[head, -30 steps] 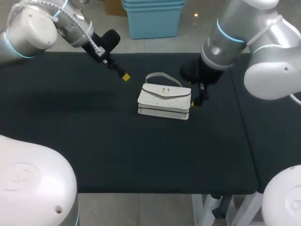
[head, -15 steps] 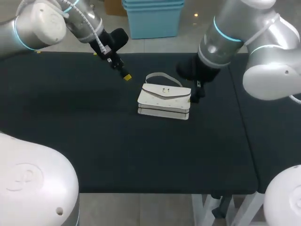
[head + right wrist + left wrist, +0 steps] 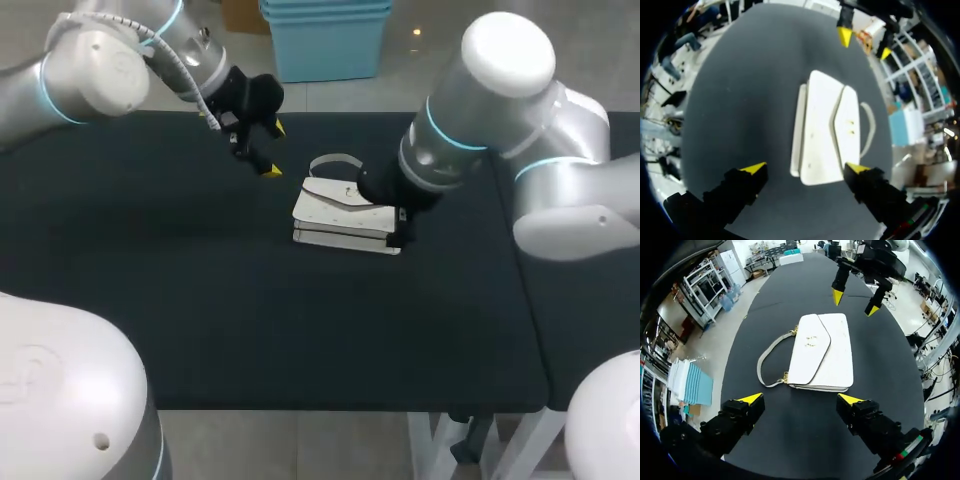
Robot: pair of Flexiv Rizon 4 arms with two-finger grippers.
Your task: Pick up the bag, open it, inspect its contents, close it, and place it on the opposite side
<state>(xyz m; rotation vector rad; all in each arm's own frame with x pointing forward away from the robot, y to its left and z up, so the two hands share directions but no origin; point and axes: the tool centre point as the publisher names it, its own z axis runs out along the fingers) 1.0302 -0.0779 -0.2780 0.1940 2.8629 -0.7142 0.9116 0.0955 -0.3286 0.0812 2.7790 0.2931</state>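
Right gripper point(image 3: 397, 228) is swinging in over the white bag point(image 3: 335, 215) lying mid-table, while the left gripper point(image 3: 272, 150) is turning at its ten o'clock. Left wrist view: jaws are gaping, stopping short of the bag. Right wrist view: jaws are gaping over its near end; it is looking stiff and boxy, with the body offering the likeliest hold.

At bag point(image 3: 822, 350) ends: left gripper point(image 3: 800, 399), right gripper point(image 3: 855, 302); strap point(image 3: 762, 365) off one long side; other side open.
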